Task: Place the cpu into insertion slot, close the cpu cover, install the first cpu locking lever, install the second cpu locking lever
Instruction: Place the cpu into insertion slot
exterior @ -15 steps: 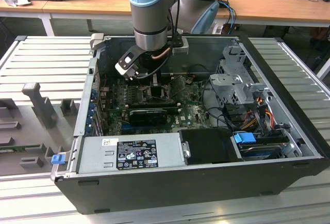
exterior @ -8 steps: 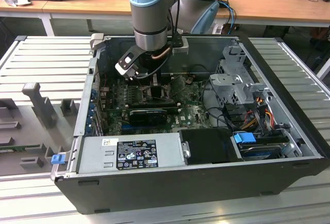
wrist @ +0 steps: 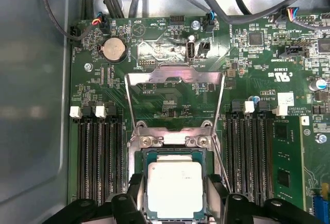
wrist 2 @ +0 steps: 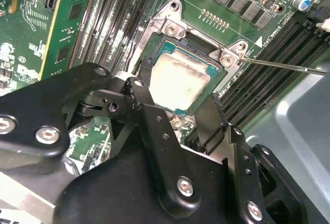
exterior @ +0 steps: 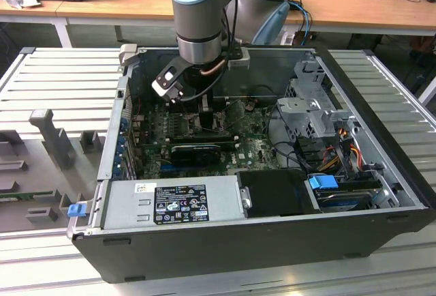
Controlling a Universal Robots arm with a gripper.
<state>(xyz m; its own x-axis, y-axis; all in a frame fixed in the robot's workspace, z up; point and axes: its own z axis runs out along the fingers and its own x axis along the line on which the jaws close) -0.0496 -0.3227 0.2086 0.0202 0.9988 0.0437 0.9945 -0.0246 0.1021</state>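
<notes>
Wide shot first: the grooved metal bench carries the open computer case, lying on its side, and the arm reaches straight down into it over the green motherboard. Closer in, the cpu cover is swung up and open on its hinge, with board showing through its square window. Below it sits the insertion slot, dark frame all round. And there's the cpu, lying flat in the slot, pale lid up, with the pincer straddling it on two opposite edges. Clamped on the chip or already let go? I cannot tell; the gap is too fine to call. One thin locking lever sticks out to the side, not hooked down. As for handling, I'd judge the chip light, stiff and thin, smooth on top, and delicate where it meets the socket contacts. So it wants holding by opposite edges, kept level, never pressed. It is square, with no long axis to speak of; its sides run parallel with the slot frame and with the memory slots flanking it.
</notes>
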